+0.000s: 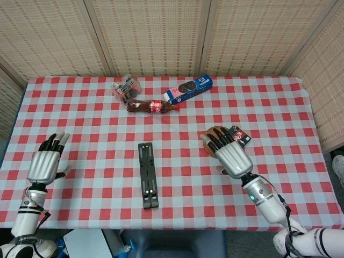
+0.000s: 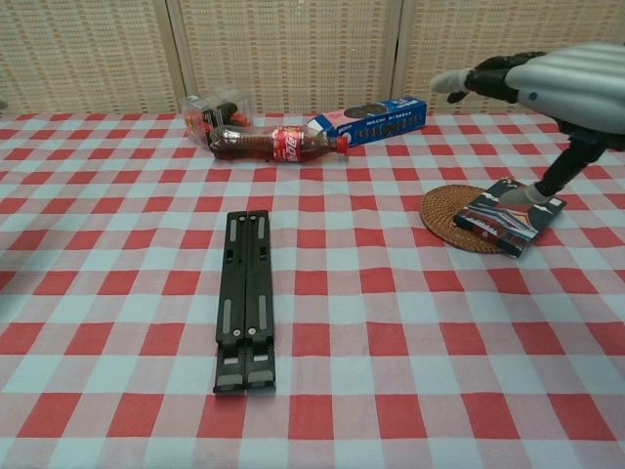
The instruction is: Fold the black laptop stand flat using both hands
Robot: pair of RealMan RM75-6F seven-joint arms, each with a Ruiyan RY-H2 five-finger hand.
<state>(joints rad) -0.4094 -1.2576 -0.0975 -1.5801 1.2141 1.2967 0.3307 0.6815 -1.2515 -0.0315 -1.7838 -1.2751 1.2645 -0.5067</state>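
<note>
The black laptop stand (image 1: 147, 174) lies folded flat on the checked tablecloth, its two bars side by side, and shows again as the black laptop stand (image 2: 244, 297) in the chest view. No hand touches it. My left hand (image 1: 46, 163) is far off to the left near the table edge, open with fingers straight. My right hand (image 1: 229, 151) hovers to the right of the stand, over the coaster, open and holding nothing. In the chest view only that right hand (image 2: 532, 86) shows, at the upper right.
A round woven coaster (image 2: 459, 218) carries a small dark packet (image 2: 506, 215). At the back lie a cola bottle (image 1: 152, 106), a blue biscuit box (image 1: 188, 89) and a clear snack bag (image 1: 126, 87).
</note>
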